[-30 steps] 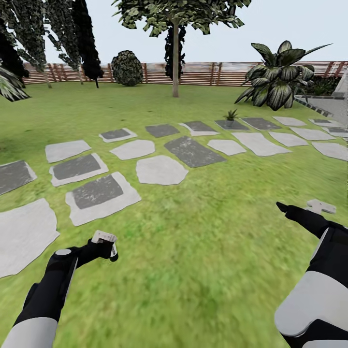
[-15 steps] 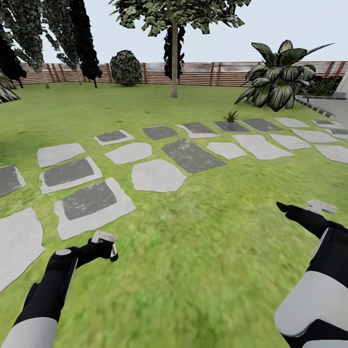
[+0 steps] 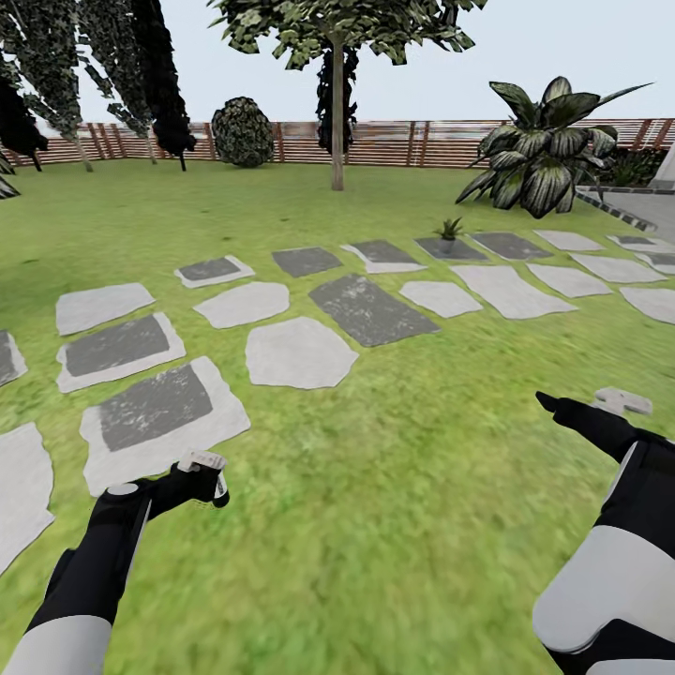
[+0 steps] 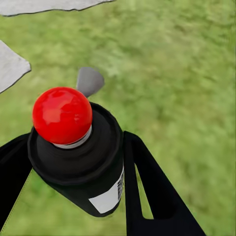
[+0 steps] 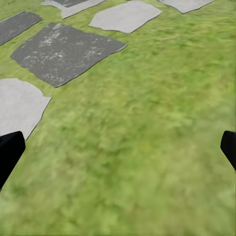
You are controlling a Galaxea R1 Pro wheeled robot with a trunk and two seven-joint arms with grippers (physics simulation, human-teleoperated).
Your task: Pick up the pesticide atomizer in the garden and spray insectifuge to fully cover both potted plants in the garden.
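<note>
Left end effector (image 4: 73, 162) pinches the pesticide atomizer (image 4: 78, 152), lower left of head view; right end effector (image 5: 118, 147) spread, empty. Risk: one potted plant (image 3: 450, 228) sits far off, upper right, so spraying from here prob. misses, and the bottle could slip while driving.

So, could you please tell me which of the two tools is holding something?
The left tool: its fingers grip the red-topped pesticide atomizer. The right tool is open over grass.

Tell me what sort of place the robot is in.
A fenced back garden, it seems: a grass lawn crossed by flat stepping stones, a brown slatted fence along the far edge, and trees beside a big striped-leaf plant. A small potted plant sits among the far stones.
</note>
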